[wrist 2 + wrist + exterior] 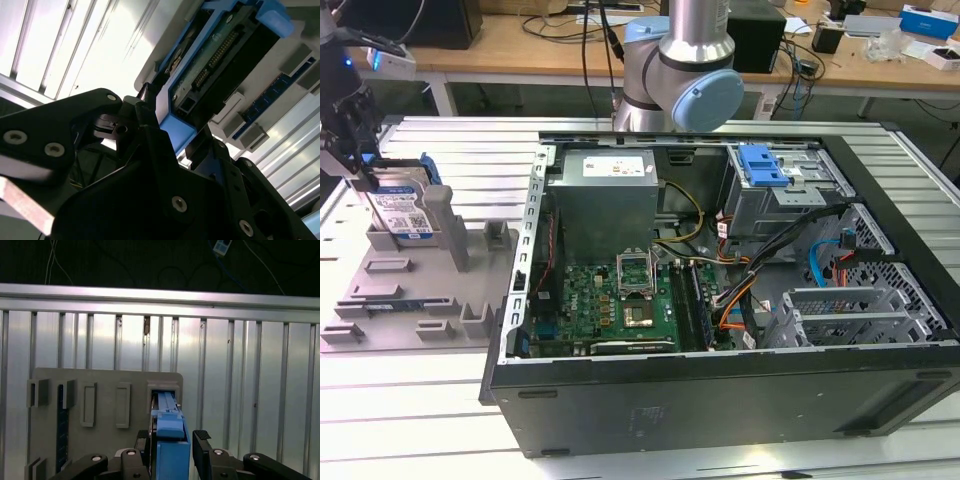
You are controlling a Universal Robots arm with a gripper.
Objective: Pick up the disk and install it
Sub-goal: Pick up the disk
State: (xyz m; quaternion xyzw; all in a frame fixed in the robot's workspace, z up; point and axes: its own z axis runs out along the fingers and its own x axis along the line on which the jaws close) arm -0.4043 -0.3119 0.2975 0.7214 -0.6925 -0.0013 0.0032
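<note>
The disk [402, 210] stands on edge in a slot of the grey fixture plate [380, 300] at the exterior view's far left. It is silver with a blue-and-white label and a blue carrier frame. My gripper [360, 165] reaches down onto its upper end. In the first wrist view the blue frame of the disk [170, 450] sits loosely between two black fingers [201, 440] of the gripper [171, 437]. The second wrist view shows the disk's connector edge [215, 55] with the gripper [172, 122] part open around the blue frame.
An open computer case [720, 400] lies on the slatted aluminium table [420, 420], on the exterior view's right. Inside it are a grey power supply [605, 200], a motherboard [620, 300], cables, and a perforated silver cage with a blue latch [765, 165]. The arm's base [680, 70] stands behind the case.
</note>
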